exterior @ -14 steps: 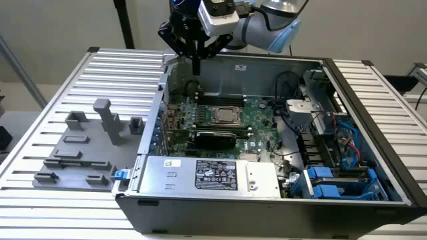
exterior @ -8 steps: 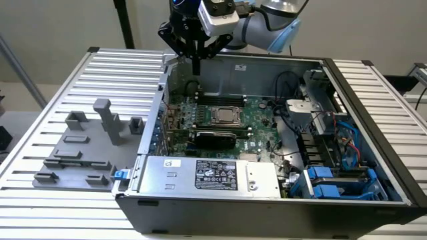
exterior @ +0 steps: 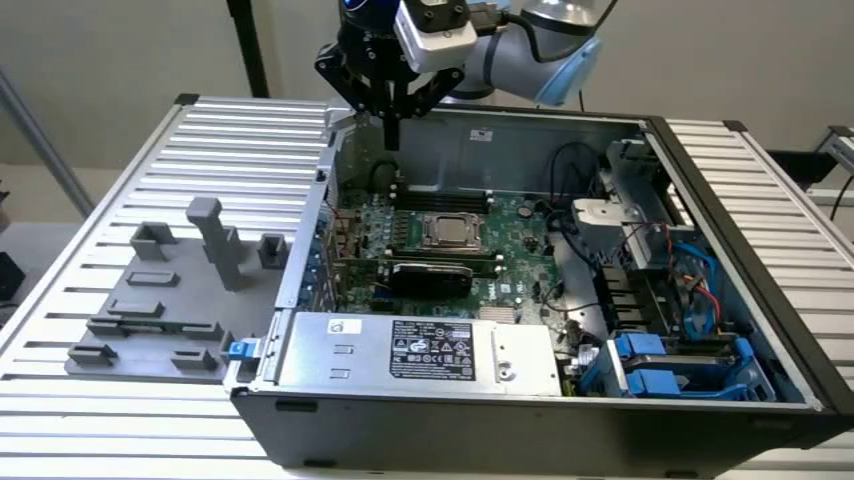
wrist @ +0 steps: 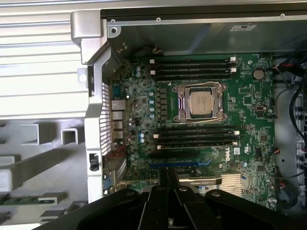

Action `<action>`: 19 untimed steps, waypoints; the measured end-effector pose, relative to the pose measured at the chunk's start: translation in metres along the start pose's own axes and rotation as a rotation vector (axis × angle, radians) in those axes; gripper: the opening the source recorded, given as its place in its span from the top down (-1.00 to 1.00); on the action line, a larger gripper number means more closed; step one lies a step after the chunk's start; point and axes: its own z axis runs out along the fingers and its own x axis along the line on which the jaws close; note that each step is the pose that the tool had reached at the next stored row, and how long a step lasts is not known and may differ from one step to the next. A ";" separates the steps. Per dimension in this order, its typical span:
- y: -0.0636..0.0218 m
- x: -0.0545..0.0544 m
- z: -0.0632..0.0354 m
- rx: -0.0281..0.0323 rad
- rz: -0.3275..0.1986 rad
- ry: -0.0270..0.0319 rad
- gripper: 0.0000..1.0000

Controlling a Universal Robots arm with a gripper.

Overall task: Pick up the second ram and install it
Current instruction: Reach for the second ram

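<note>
robot gripper [exterior: 391,140], jaws pinched together and empty, hovers over the computer case [exterior: 534,130]; the green ram stick [wrist: 24,199] lies in the grey holder [exterior: 147,335] outside, where closed jaws might knock it loose.

One gripper [exterior: 392,142], one processor [exterior: 451,231] (one computer case [exterior: 534,428]).

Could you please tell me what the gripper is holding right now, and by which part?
Nothing is held: the gripper is shut and empty, above the computer case.
</note>
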 end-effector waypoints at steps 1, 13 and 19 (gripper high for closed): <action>-0.0002 0.001 0.0000 -0.0001 0.000 -0.0005 0.79; -0.0067 0.026 -0.0008 -0.0008 -0.001 -0.0100 0.79; -0.0108 0.041 -0.0012 -0.0013 -0.002 -0.0162 0.79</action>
